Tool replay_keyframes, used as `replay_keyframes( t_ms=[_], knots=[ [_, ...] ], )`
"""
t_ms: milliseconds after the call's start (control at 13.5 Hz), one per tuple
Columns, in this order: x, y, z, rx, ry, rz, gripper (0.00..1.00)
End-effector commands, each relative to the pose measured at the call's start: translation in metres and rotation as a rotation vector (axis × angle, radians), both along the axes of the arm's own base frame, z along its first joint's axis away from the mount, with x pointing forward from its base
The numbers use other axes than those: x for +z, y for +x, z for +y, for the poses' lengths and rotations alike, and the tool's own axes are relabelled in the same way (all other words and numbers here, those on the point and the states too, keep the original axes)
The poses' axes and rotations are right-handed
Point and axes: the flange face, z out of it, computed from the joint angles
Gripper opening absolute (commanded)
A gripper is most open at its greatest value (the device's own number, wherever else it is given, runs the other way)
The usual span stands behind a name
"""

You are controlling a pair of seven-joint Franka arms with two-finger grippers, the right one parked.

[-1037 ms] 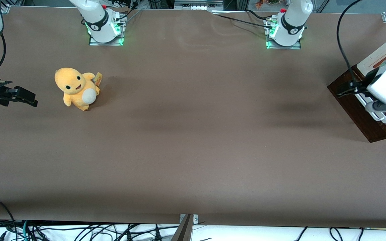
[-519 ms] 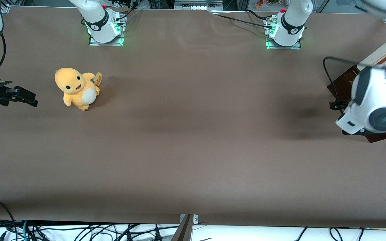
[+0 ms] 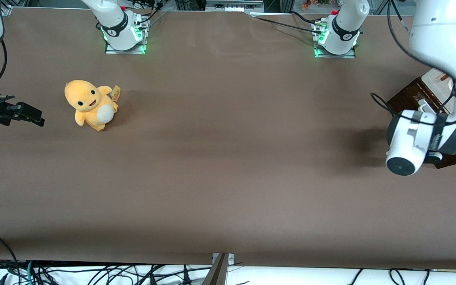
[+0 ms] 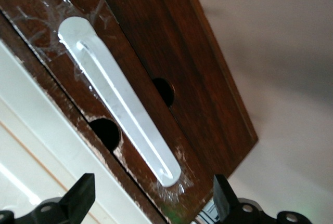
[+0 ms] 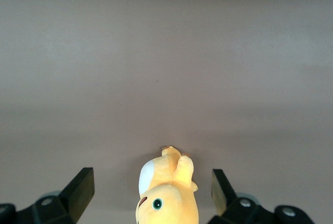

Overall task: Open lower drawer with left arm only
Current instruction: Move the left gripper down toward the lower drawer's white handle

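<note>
The lower drawer (image 3: 405, 98) shows its glossy dark brown front at the working arm's end of the table, on a small cream cabinet (image 3: 434, 82). The left arm (image 3: 418, 136) bends down in front of it, and its wrist hides the gripper in the front view. In the left wrist view the drawer front (image 4: 187, 63) fills the frame, with its long white bar handle (image 4: 117, 99) running slantwise across it. My gripper (image 4: 152, 203) is open wide, facing the drawer front. One end of the handle lies just ahead of the gap between the black fingertips (image 4: 80, 198); nothing is held.
A yellow plush toy (image 3: 90, 103) sits on the brown table toward the parked arm's end. Two arm bases (image 3: 124, 33) (image 3: 337, 37) stand at the table edge farthest from the front camera. Cream cabinet panel (image 4: 47, 167) borders the drawer front.
The left arm has swung and turned its wrist, which now hangs lower and nearer the front camera, in front of the drawer. The drawer front and the plush toy have not moved.
</note>
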Motion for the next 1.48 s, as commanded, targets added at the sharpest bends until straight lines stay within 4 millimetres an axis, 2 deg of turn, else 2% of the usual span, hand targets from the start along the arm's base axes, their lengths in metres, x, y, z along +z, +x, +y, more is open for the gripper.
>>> replay_keyframes(
  t_ms=[0, 296, 370, 519, 593, 667, 815, 889, 1185, 1407],
  knots=[
    [-0.013, 0.002, 0.018, -0.010, 0.081, 0.033, 1.00],
    [-0.027, 0.000, 0.035, -0.024, 0.115, 0.064, 1.00],
    [-0.033, -0.001, 0.033, -0.032, 0.120, 0.071, 0.93],
    [-0.037, -0.002, 0.033, -0.034, 0.120, 0.081, 0.49],
    [-0.037, -0.002, 0.034, -0.032, 0.121, 0.081, 0.33],
    [-0.039, -0.002, 0.033, -0.034, 0.121, 0.082, 0.21],
    [-0.045, -0.002, 0.030, -0.039, 0.121, 0.093, 0.04],
    [-0.046, -0.002, 0.029, -0.041, 0.121, 0.094, 0.00],
    [-0.047, 0.001, 0.020, -0.059, 0.122, 0.093, 0.00],
    [-0.049, 0.011, 0.001, -0.074, 0.135, 0.093, 0.00]
  ],
)
